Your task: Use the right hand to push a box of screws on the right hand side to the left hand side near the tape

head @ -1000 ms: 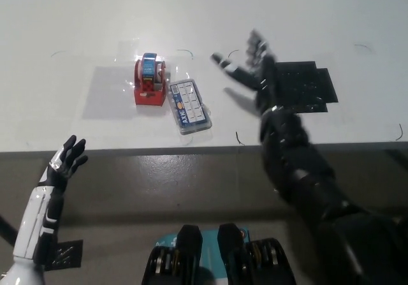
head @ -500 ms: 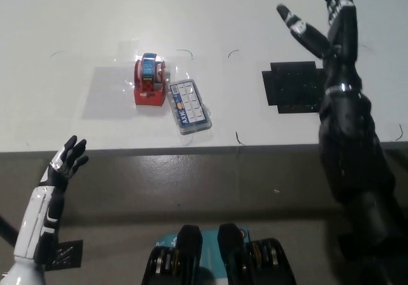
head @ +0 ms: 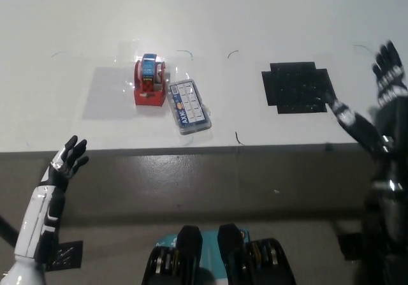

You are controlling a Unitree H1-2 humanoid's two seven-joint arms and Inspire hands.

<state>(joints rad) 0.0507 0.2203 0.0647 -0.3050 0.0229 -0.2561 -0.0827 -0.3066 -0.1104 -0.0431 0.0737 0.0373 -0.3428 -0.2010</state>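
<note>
Overhead: white table, black mat; right hand, left hand both splayed, empty.

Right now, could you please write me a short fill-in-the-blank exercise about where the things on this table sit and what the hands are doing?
1. The box of screws lies right beside the red ____ dispenser.
2. The black right hand is open and holds ____.
3. The black mat lies to the ____ of the box of screws, as the robot sees it.
4. The white left hand rests open, below the table edge, at the picture's lower ____.

Missing words: tape; nothing; right; left
</note>
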